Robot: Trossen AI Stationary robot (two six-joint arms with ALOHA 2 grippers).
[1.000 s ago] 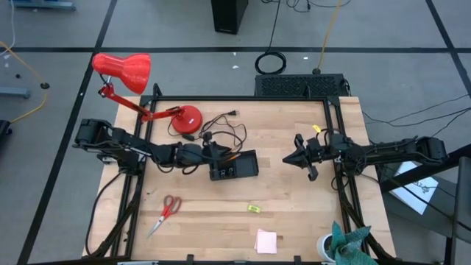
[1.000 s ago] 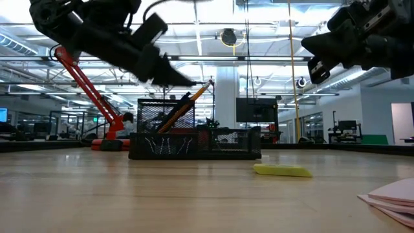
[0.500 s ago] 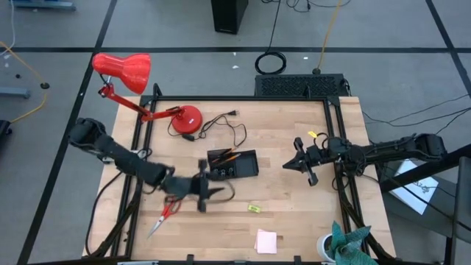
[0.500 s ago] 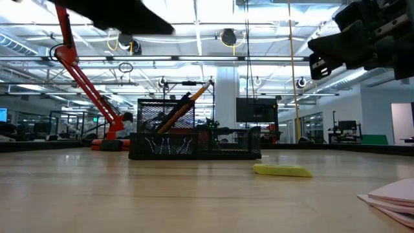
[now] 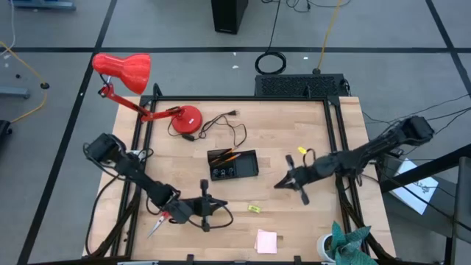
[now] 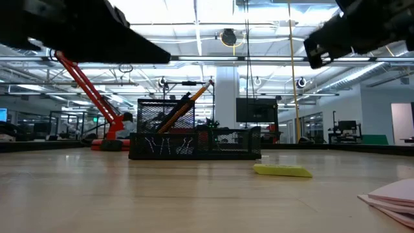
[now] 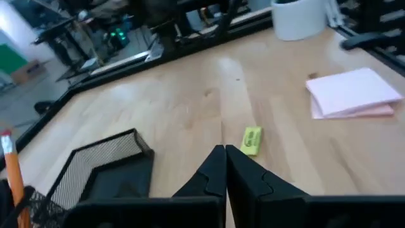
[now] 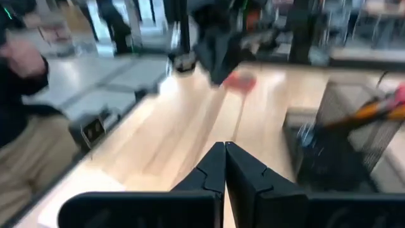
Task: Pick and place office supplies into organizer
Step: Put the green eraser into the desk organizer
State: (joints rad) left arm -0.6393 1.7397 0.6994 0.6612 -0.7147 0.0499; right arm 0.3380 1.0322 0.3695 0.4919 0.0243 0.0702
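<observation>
Wooden worktop (image 5: pixel 280 228) fills the high view, framed by black rails. Red desk lamp (image 5: pixel 121 71) sits at 11 o'clock, base on the worktop, black lamp cord (image 5: pixel 228 131) trailing just beside it toward center.

Left arm reaches in from 9 o'clock; left end effector (image 5: pixel 205 213) hangs over the 7 o'clock area, fingers clenched together, nothing between them. In the left wrist view the closed fingertips point toward the small yellow item.

Right arm comes from 3 o'clock; right end effector (image 5: pixel 283 182) sits just right of center, also clenched and holding nothing.

Black mesh organizer (image 5: pixel 232 165) stands near center, between the two end effectors. Orange pencils (image 5: pixel 227 157) lean in its left compartment, tips sticking up in the low view. Small dark items lie in it, too small to tell.

Red-handled scissors (image 5: pixel 161 217) lie at 7 o'clock, just beside the left wrist. Pink sticky-note pad (image 5: pixel 266 241) lies at 6 o'clock near the front edge. Small yellow item (image 5: pixel 253 209) lies between the organizer and the pad, apart from both.
</observation>
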